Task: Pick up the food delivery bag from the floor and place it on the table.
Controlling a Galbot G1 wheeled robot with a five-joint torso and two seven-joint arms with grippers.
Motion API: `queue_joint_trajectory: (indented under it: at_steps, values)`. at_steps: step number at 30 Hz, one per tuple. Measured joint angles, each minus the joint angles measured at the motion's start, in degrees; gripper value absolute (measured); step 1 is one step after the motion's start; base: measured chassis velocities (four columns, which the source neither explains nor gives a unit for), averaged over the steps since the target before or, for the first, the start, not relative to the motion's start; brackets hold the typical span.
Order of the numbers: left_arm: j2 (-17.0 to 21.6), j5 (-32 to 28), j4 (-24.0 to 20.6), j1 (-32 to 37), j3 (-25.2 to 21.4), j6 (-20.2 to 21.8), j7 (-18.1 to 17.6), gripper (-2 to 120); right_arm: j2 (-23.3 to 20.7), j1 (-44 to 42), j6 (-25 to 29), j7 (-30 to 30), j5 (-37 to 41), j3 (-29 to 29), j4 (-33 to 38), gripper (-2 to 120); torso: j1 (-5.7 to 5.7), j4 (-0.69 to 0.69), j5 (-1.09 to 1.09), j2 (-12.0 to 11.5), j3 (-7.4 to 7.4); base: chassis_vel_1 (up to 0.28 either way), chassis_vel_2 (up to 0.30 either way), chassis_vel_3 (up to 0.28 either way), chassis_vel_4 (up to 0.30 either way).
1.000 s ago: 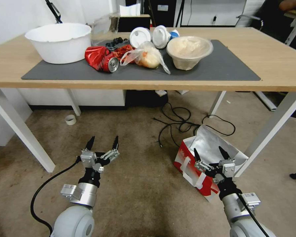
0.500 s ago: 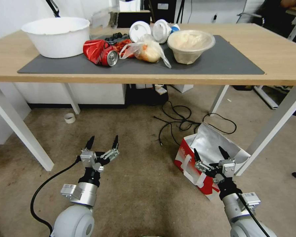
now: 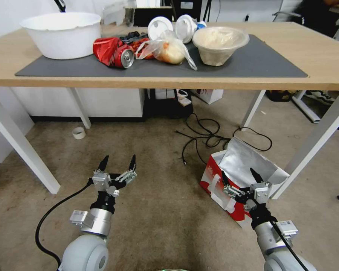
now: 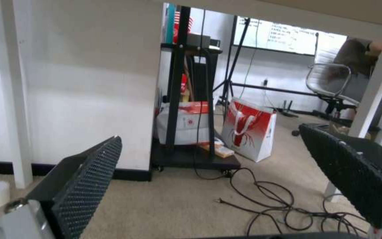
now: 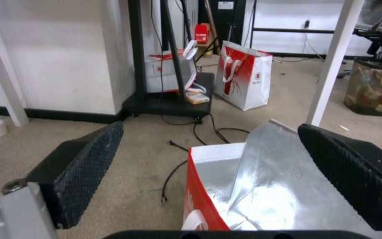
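The food delivery bag (image 3: 248, 165) stands on the floor (image 3: 158, 210) at the right, beside a white table leg (image 3: 312, 146). It is white and red, its mouth is open and its silver lining shows. A white loop handle (image 3: 214, 185) hangs on its near side. My right gripper (image 3: 238, 174) hovers open just over the bag's near rim, and the right wrist view shows the bag (image 5: 253, 179) below its spread fingers (image 5: 89, 159). My left gripper (image 3: 119, 158) is open over bare floor, well left of the bag. The table (image 3: 320, 56) with its grey mat (image 3: 260, 64) stands ahead.
On the mat sit a white bowl (image 3: 60, 34), a crushed red can (image 3: 113, 56), a plastic bag of food (image 3: 169, 52) and a lidded bowl (image 3: 220, 45). Black cables (image 3: 207, 139) lie beyond the bag. A tape roll (image 3: 78, 132) lies near a table leg (image 3: 22, 150).
The whole head view has shifted: the table sits higher in the picture and more shows under it. Both grippers keep their open stance and the bag stays put.
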Motion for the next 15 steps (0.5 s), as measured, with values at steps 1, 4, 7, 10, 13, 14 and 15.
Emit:
queue_joint_trajectory:
  at_steps: [1,4,7,10,13,14,15]
  values:
    - [0.0,0.0,0.0,0.0,0.0,0.0,0.0,100,-0.1,0.0,0.0,0.0,0.0,0.0,0.0,100,-0.02,0.0,0.0,-0.3,-0.27,0.0,0.0,0.0,0.0]
    - [0.0,-0.1,0.0,0.0,0.0,0.0,0.0,100,-0.1,0.0,0.0,0.0,0.0,0.0,0.0,100,-0.15,0.0,0.0,-0.8,-0.67,0.0,0.0,0.0,0.0]
    - [0.0,-0.1,0.1,0.0,0.0,0.0,0.0,100,-0.1,0.0,0.0,0.0,0.0,0.0,0.0,100,-0.27,0.0,0.0,-1.4,-0.73,0.0,0.0,0.0,0.0]
    - [0.0,-0.2,0.1,0.0,0.0,0.0,0.0,100,-0.1,0.0,0.0,0.0,0.0,0.0,-0.1,100,-0.32,0.0,0.0,-1.6,-0.73,0.0,0.0,0.0,0.0]
    - [0.0,-0.2,0.1,0.0,0.0,0.0,-0.1,100,-0.1,0.0,0.0,0.0,0.0,0.0,-0.1,100,-0.34,-0.01,0.0,-1.7,-0.73,0.0,0.0,0.0,0.0]
    - [0.0,-0.2,0.1,0.1,0.0,0.0,-0.1,100,-0.2,0.0,0.0,0.0,-0.1,0.0,-0.1,100,-0.34,0.0,0.0,-1.7,-0.73,0.0,0.0,0.0,0.0]
    - [-0.1,-0.1,0.1,0.1,0.0,0.0,-0.2,100,-0.3,0.0,0.1,0.0,-0.1,0.0,-0.1,100,-0.34,0.0,0.0,-1.6,-0.73,0.0,0.0,0.0,0.0]
